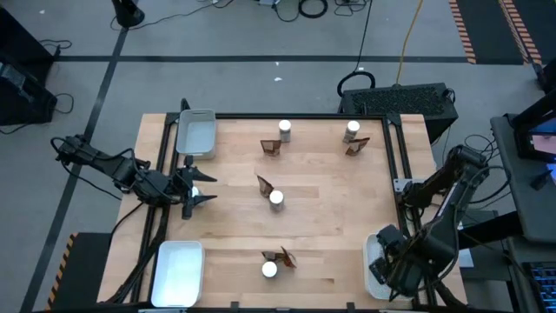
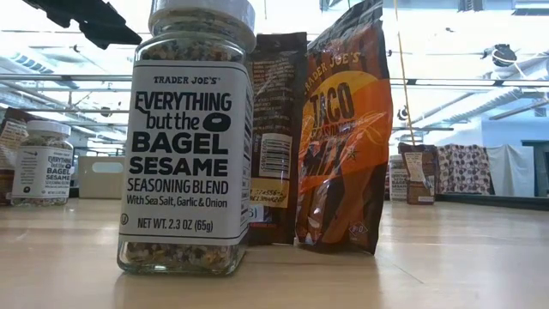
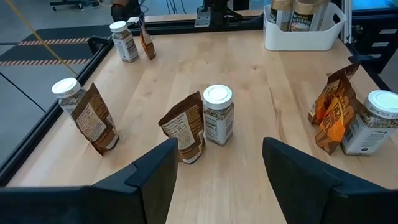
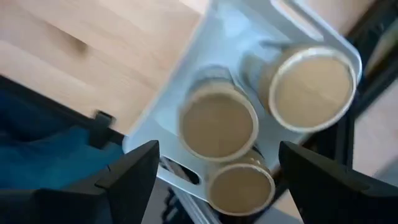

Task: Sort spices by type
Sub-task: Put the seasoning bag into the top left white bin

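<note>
Several white-lidded jars stand upright on the wooden table, each with a dark brown sachet leaning beside it: a centre jar (image 1: 276,198) (image 3: 217,115) with sachet (image 3: 183,127), a near jar (image 1: 269,269) (image 2: 189,137) with sachets (image 2: 347,129), and two far jars (image 1: 285,130) (image 1: 352,130). Three tan-lidded jars (image 4: 217,121) (image 4: 311,84) (image 4: 239,186) stand in the near-right white tray (image 1: 373,265). My left gripper (image 1: 195,187) (image 3: 217,174) is open at the table's left edge, facing the centre jar. My right gripper (image 4: 217,149) hangs open above the tan-lidded jars.
Two more white trays sit at the left side, one at the far corner (image 1: 195,130) and one at the near corner (image 1: 178,269). A black rail frames the table (image 1: 395,139). Bare wood lies between the left gripper and the centre jar.
</note>
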